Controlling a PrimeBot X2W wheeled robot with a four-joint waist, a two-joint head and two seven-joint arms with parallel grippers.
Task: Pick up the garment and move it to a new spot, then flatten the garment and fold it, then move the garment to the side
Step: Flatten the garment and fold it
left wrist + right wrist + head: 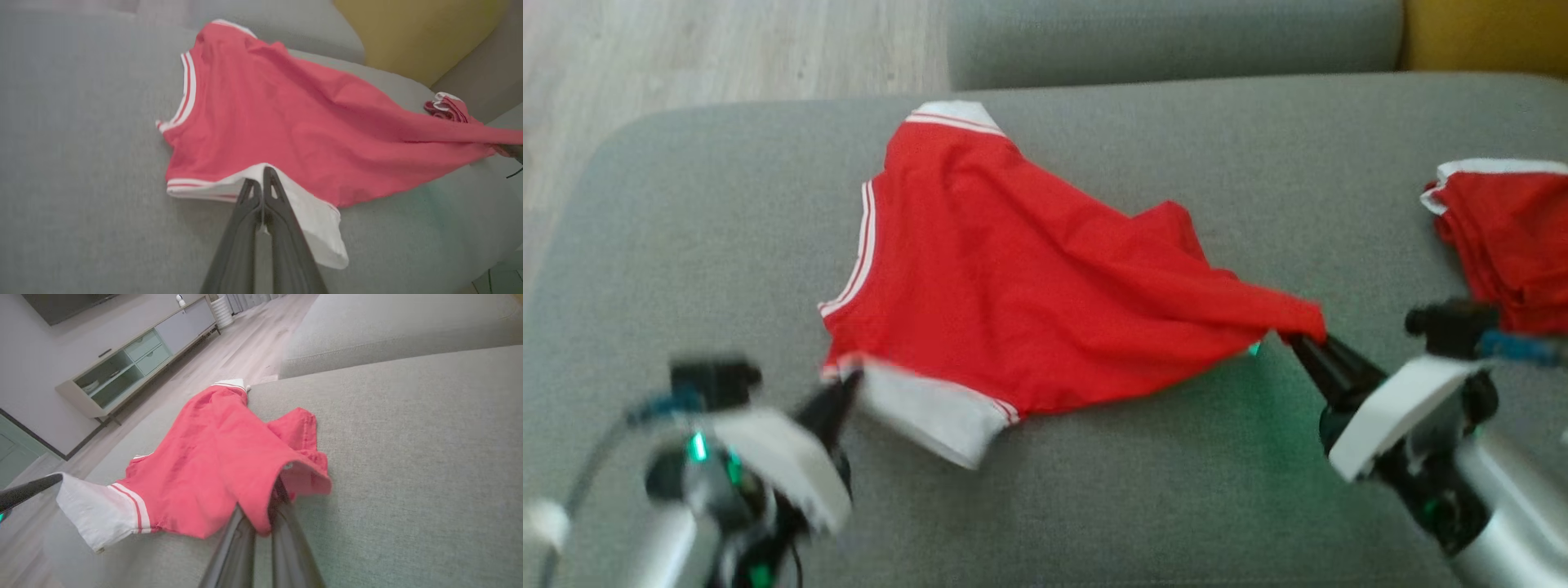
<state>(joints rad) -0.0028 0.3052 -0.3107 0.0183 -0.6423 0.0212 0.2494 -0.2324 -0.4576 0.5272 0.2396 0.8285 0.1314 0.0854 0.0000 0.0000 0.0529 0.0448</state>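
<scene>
Garment [1013, 286] on cushion [686, 245]; left gripper [845, 388] jaws clamped on its 8 o'clock edge, right gripper [1303, 336] jaws clamped on its 3 o'clock edge.

Camera set-up: one high head view, two low wrist views, same grey seat [1094, 506].
Head view: above, facing forward and down on seat; jersey [1029, 294] mid-frame, left gripper [849, 382] and right gripper [1298, 341] low at the sides. Left wrist view: low, close, facing along the left gripper across jersey toward yellow cushion [408, 36]. Right wrist view: low, close, facing the other way across jersey toward floor [245, 351] and cabinet [135, 359]. All three share jersey and seat; head and left wrist views share red stack [1511, 245].
</scene>
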